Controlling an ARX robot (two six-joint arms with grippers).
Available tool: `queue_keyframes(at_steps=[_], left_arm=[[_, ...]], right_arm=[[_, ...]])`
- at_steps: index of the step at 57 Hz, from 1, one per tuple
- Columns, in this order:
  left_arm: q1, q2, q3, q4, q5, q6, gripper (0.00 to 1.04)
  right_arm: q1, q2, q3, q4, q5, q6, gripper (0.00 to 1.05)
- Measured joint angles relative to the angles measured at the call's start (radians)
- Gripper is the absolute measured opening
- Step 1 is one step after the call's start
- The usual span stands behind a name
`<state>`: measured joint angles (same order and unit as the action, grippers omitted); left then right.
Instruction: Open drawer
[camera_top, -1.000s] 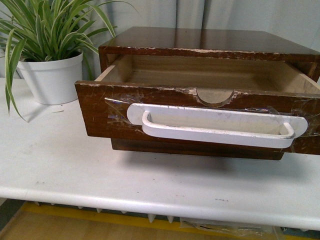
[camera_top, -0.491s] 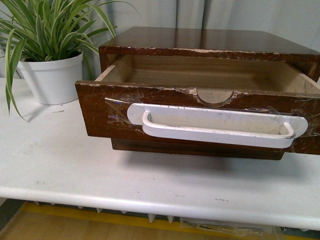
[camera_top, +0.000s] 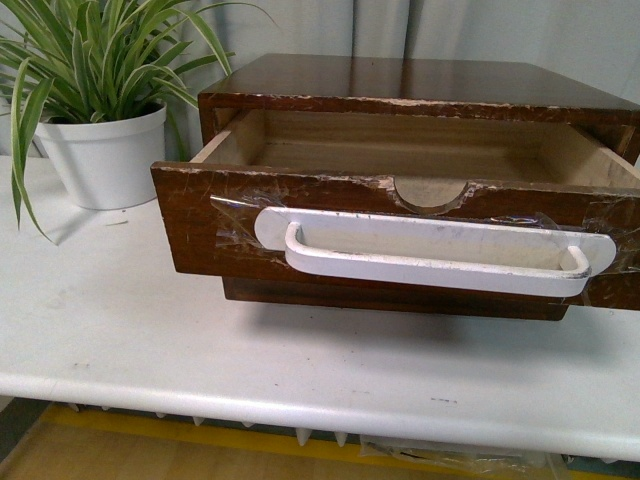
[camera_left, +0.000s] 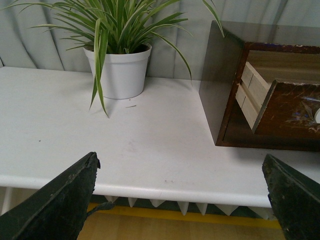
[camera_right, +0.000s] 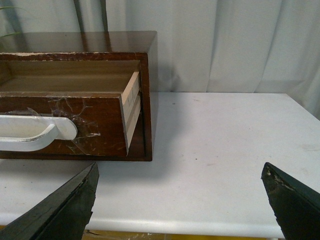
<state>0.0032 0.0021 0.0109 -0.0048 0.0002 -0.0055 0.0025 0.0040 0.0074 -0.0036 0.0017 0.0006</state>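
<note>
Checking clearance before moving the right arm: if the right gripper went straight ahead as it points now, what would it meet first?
Probably nothing close: the right gripper is open and faces bare table, with the curtain behind. The drawer sits off to one side of that line, though depth is hard to judge.

A striped-leaf plant (camera_top: 100, 50) in a white pot (camera_top: 105, 160) stands on the white table (camera_top: 150, 330).

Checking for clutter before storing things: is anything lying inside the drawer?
No, the drawer stands pulled out and only bare pale wood shows inside it.
</note>
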Motion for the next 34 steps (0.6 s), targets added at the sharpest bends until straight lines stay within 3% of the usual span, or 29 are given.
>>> queue_keyframes(at_steps=[34], left_arm=[[0.0, 0.0, 0.0, 0.0, 0.0, 0.0, 0.99]], right_arm=[[0.0, 0.0, 0.0, 0.0, 0.0, 0.0, 0.96]])
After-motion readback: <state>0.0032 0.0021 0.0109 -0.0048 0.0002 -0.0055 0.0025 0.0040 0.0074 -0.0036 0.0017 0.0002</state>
